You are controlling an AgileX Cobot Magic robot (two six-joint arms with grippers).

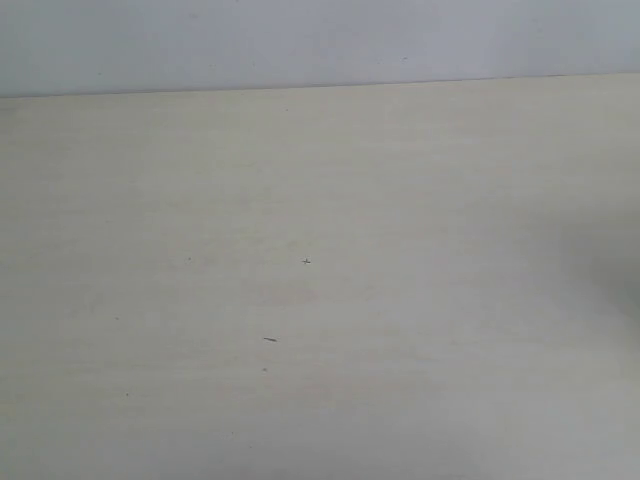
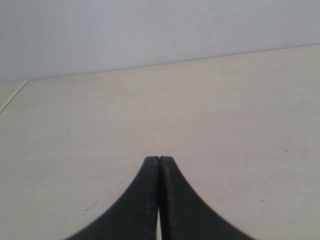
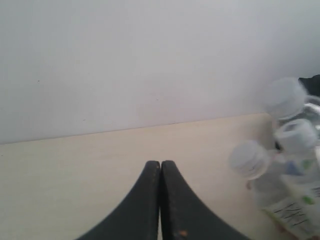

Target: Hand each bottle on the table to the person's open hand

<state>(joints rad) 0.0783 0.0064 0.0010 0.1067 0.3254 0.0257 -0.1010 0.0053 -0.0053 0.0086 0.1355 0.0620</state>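
Observation:
The pale beige table (image 1: 320, 300) fills the exterior view, which shows no bottle, hand or gripper. In the right wrist view three clear bottles with white caps stand bunched together: one nearest the camera (image 3: 252, 162), one behind it (image 3: 297, 137) and one farthest back (image 3: 285, 97). My right gripper (image 3: 160, 163) is shut with nothing between its black fingers and sits apart from the bottles. Over bare table (image 2: 200, 110), my left gripper (image 2: 159, 158) is shut too and holds nothing. The person's open hand is out of view.
A pale wall (image 1: 300, 40) runs behind the table's far edge. A table corner edge (image 2: 12, 97) shows in the left wrist view. Something dark (image 3: 312, 82) sits behind the bottles. A few tiny dark specks (image 1: 270, 339) mark the tabletop.

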